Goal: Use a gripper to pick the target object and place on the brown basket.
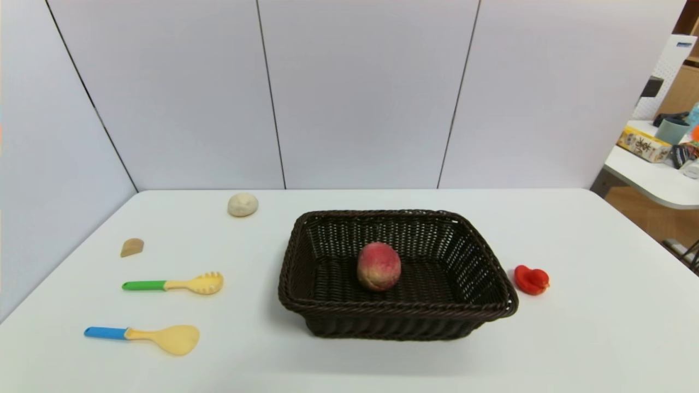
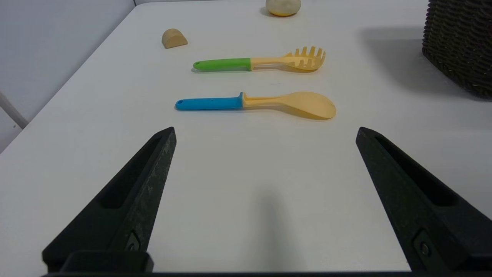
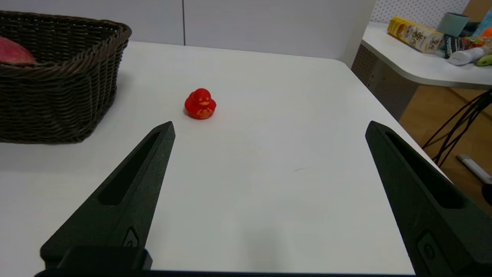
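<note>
The red-pink and yellow-green peach [image 1: 378, 266] lies inside the dark brown wicker basket [image 1: 306, 284] at the table's middle. A sliver of the peach [image 3: 13, 52] shows over the basket's rim [image 3: 77, 57] in the right wrist view. A corner of the basket [image 2: 459, 46] shows in the left wrist view. Neither arm shows in the head view. My left gripper [image 2: 265, 132] is open and empty above bare table near the front left. My right gripper [image 3: 269, 129] is open and empty above bare table near the front right.
A blue-handled spoon [image 1: 147, 336], a green-handled pasta fork [image 1: 175, 284], a tan half-round piece [image 1: 131, 247] and a cream ball [image 1: 242, 204] lie left of the basket. A red toy duck [image 1: 531, 280] sits right of it. A side table with clutter [image 1: 655, 158] stands at far right.
</note>
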Robot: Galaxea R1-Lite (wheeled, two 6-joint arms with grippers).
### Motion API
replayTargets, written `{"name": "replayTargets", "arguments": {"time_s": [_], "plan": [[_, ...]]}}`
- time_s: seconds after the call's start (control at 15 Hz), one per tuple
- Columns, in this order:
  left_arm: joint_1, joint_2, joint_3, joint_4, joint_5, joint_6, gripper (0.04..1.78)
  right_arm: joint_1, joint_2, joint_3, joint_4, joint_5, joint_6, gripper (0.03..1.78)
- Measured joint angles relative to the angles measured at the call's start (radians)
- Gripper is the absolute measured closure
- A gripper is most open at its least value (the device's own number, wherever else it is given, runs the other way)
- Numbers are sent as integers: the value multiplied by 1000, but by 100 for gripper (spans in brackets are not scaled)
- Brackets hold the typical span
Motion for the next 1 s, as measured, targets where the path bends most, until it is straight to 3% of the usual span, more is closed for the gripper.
{"name": "replayTargets", "arguments": {"time_s": [0.13,0.47,1.0], "plan": [[0,0,0,0,0,0,13,0,-11,31,-5,6,1,10],[0,0,0,0,0,0,13,0,-16,63,-2,71,3,10],[0,0,0,0,0,0,13,0,-16,69,33,73,60,10]]}}
